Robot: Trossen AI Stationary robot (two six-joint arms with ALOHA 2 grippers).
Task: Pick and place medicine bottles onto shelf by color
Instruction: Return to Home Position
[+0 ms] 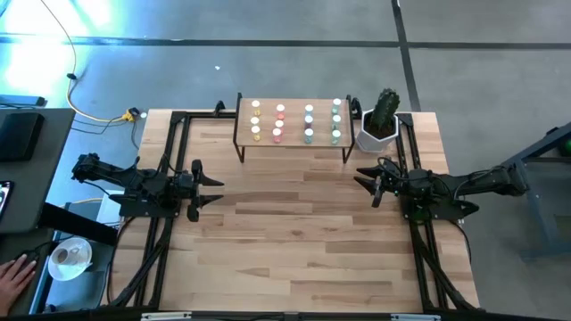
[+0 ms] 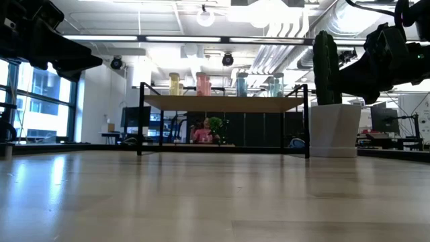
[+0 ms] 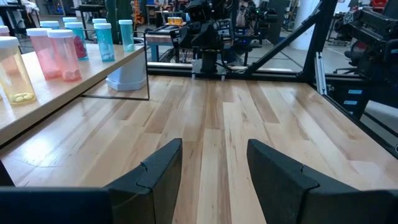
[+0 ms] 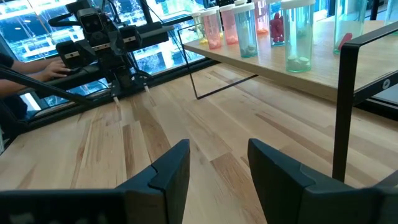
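The shelf (image 1: 294,141), a light-wood board on thin black legs, stands at the table's far edge. The medicine bottles stand upright on it in rows by colour: yellow (image 1: 256,120), pink (image 1: 279,122), blue (image 1: 309,123), green (image 1: 336,122). The low view shows them on the board (image 2: 225,104). My left gripper (image 1: 212,188) hovers open at the table's left side, nothing between its fingers (image 3: 155,171). My right gripper (image 1: 364,181) hovers open at the right side, near the shelf's right end, fingers (image 4: 168,171) apart over bare wood.
A cactus in a white pot (image 1: 381,125) stands at the shelf's right end, just beyond my right gripper. Black frame rails (image 1: 169,160) run along the table's sides. Bare tabletop (image 1: 294,232) lies between the arms. A person's hand (image 1: 13,272) rests off the table at the left.
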